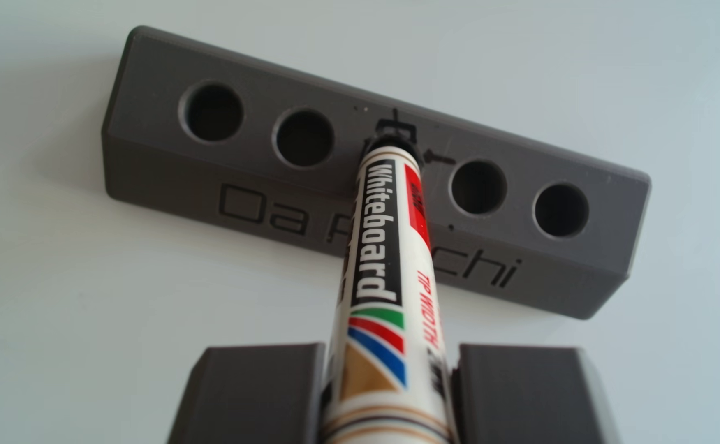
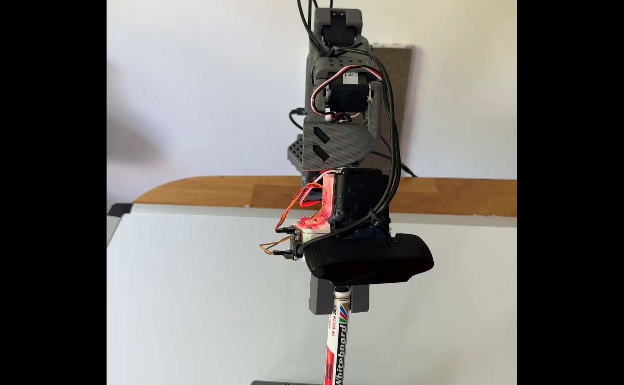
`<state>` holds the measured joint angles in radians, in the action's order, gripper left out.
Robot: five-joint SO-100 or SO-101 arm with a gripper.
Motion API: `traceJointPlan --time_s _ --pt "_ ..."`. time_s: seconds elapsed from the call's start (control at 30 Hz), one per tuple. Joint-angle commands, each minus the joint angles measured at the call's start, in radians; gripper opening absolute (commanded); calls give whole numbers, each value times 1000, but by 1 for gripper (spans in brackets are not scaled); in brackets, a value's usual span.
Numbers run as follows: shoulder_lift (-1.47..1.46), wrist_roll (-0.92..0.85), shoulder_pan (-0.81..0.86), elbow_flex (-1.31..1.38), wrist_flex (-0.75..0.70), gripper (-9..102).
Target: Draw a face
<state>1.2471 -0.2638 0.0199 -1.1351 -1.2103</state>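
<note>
Above the grey block (image 1: 264,72), the claw (image 1: 388,384) grips a white whiteboard marker (image 1: 386,256), tip in the middle hole.

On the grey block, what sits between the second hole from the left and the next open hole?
In the other view, the marker tip stands there, over the middle hole of the block, with black ink scratches beside it.

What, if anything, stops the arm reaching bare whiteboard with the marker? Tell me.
Likely reachable: the gripper holds the marker, its tip at the grey block's middle hole; bare whiteboard lies all around.
</note>
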Motion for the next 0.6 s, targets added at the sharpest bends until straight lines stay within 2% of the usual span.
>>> traceJointPlan --time_s 0.0,0.57 --pt "40 3 3 75 11 -1" --pt "100 5 18 75 -2 -1"
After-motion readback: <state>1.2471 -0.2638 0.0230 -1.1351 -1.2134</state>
